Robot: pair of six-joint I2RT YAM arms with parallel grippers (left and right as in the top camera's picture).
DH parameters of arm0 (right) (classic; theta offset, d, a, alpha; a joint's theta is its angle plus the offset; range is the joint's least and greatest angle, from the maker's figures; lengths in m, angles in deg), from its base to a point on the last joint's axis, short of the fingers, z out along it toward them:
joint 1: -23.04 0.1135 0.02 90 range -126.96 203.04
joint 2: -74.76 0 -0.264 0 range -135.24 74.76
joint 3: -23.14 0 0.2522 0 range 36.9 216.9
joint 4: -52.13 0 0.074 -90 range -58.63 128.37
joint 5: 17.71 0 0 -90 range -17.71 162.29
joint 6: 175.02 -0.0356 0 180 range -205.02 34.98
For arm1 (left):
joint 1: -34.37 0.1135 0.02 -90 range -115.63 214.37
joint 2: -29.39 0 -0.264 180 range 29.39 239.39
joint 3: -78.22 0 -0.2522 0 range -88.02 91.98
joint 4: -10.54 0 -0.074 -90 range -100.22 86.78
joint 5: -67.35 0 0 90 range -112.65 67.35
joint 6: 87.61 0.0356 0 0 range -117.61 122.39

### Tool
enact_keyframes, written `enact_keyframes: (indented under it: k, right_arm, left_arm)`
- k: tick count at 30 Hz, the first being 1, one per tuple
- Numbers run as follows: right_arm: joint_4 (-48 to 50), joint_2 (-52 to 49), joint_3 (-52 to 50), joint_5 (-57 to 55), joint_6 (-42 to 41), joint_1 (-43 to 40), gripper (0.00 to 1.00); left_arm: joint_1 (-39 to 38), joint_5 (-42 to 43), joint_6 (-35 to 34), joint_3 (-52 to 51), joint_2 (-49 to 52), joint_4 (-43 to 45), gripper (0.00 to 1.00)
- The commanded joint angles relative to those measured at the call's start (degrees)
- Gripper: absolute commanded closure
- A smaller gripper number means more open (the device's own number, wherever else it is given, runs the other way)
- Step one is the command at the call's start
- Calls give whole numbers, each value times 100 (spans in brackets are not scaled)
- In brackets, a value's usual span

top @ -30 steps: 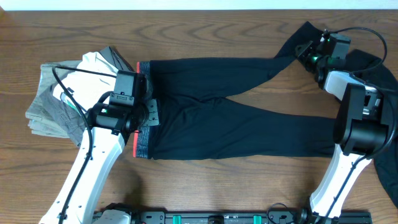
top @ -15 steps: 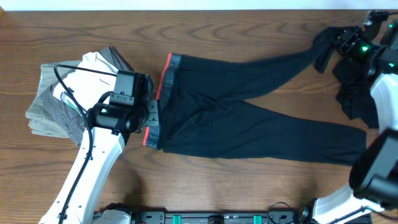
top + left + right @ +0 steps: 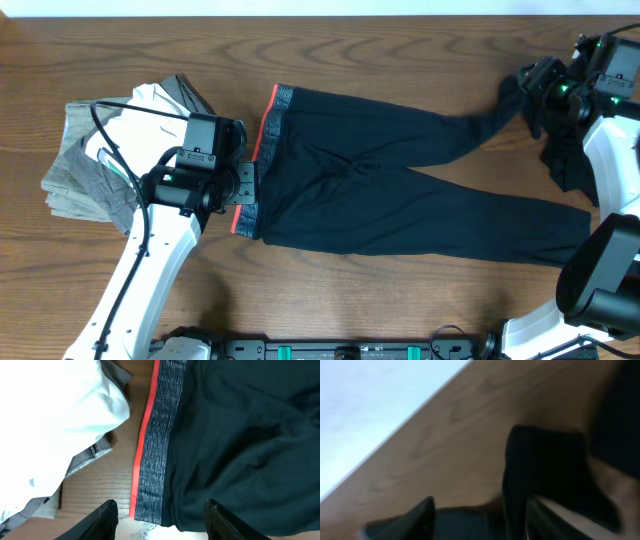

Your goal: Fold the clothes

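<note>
Pulled rightward since a second ago, the trousers [image 3: 400, 190] lie flat except for the far leg's raised end, legs spread apart. The left gripper [image 3: 162, 515] hovers open over the waistband [image 3: 155, 435]. The right gripper [image 3: 480, 517] stands open at the far leg end [image 3: 505, 100]. Align both legs before folding; avoid bunching.

Grey waistband [image 3: 155, 445] beneath spread gripper [image 3: 162, 515]

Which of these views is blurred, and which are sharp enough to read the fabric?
Right wrist: blurred all over, the grain of the table and the dark cloth smeared. Left wrist: sharp, the knit of the waistband reads clearly. Overhead: sharp and evenly lit, though the black trousers show few folds.
</note>
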Motion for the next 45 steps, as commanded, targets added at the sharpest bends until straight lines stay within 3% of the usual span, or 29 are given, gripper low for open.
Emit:
enact_keyframes:
  k: [1,12,15,25,28,32,34,38,45]
  right_arm:
    - [-214,-55,-2,-822,625,-70,37]
    - [-931,-949,-2,-448,774,-640,36]
    - [-984,-1296,-2,-428,979,-673,46]
    - [-234,-2006,-2,271,970,-713,47]
    - [144,-2081,-2,501,970,-708,61]
    - [546,-2033,11,859,986,-732,88]
    - [483,-1930,81,966,1045,-780,96]
    - [-13,-1445,251,468,1338,-852,99]
    - [-1714,-476,728,-835,1816,-732,98]
  left_arm:
    - [-2,-24,103,72,105,9,43]
    - [-2,-24,103,72,234,9,42]
    - [-2,-24,103,72,234,7,43]
    - [-2,-24,103,72,234,103,42]
    - [-2,-24,103,72,234,153,42]
    - [-2,-24,103,72,234,155,42]
    - [-2,-24,103,72,234,157,42]
    - [-2,-24,103,72,234,157,42]
    - [-2,-24,103,72,234,203,42]
